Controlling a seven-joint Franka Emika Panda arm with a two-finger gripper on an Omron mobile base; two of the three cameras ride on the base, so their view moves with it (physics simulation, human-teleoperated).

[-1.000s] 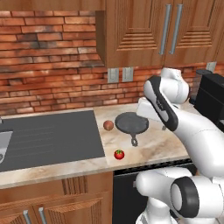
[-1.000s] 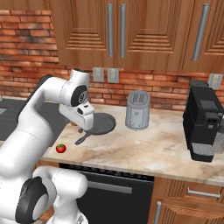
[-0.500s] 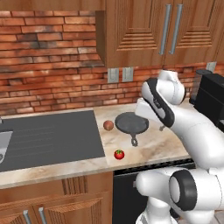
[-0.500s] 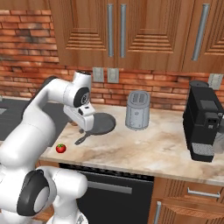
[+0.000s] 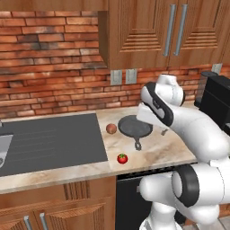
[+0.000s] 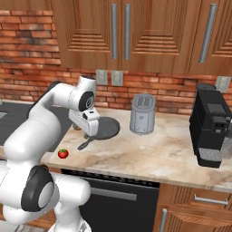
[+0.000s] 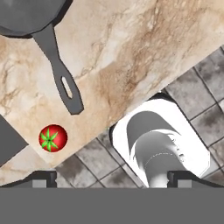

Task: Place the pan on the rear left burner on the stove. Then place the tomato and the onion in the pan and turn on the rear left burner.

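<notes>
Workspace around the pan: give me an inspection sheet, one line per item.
Surface: marble counter, beside a dark grey sink counter.
Job's things: pan on the marble, handle toward the front edge; onion just left of it; tomato near the front edge.
Clutter: toaster, coffee machine.
Grippers: gripper above the pan, fingers apart; open.
Cables: nothing seen.
Surroundings: brick wall, wooden cabinets, wall outlets.

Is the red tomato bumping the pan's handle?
Apart. In the hand view, bare counter shows between the tomato and the tip of the pan handle; the left base view also shows a gap.
</notes>
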